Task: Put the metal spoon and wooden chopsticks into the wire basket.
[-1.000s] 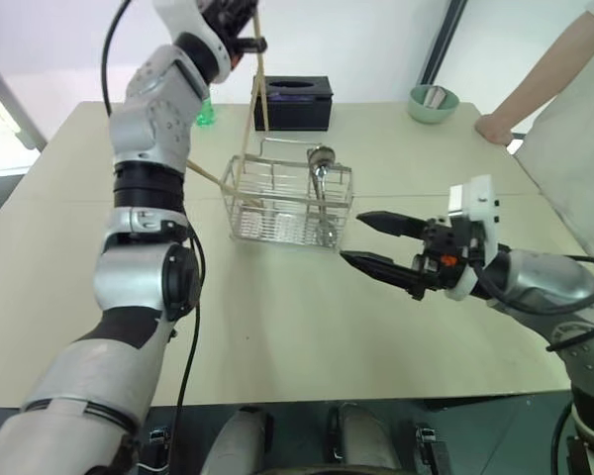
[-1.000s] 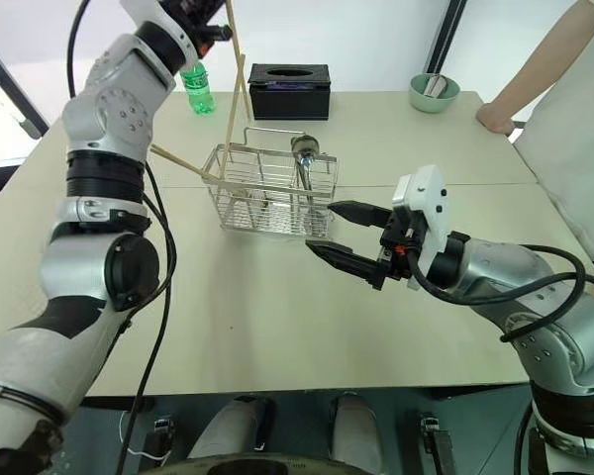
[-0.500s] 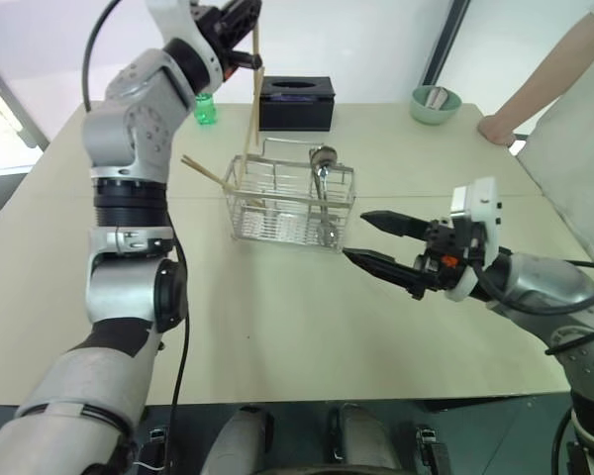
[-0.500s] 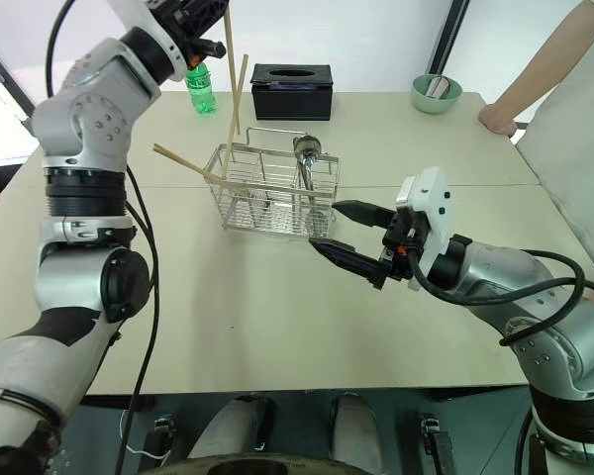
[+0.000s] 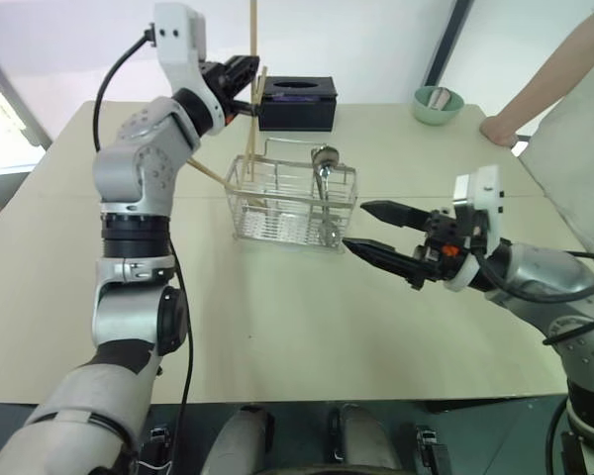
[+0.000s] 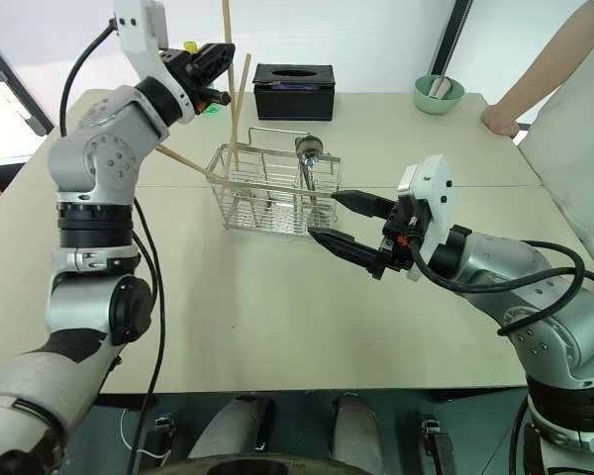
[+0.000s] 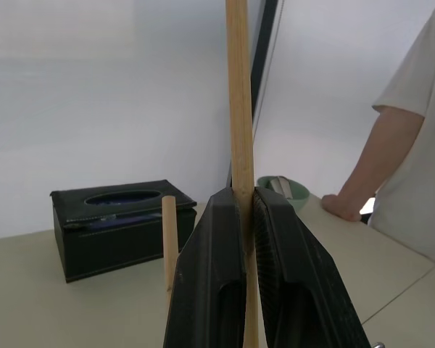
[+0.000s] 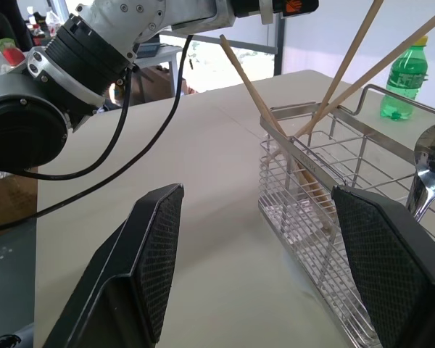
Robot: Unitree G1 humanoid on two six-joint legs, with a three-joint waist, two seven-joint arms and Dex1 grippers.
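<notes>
Left gripper (image 5: 246, 91) clamped on upright chopstick (image 5: 253, 40) over wire basket (image 5: 289, 203) (metal spoon (image 5: 323, 163) inside). Right gripper (image 5: 376, 230) spread wide, holding nothing.

Our left gripper (image 7: 244, 206) has its two black fingers clamped on a long, pale tan wooden chopstick (image 7: 238, 94) standing upright. A second wooden stick's tip (image 7: 170, 239) rises beside them. Behind sit a black rectangular tissue box (image 7: 119, 226), a pale green bowl (image 7: 283, 190) and a person's arm (image 7: 373, 170).
</notes>
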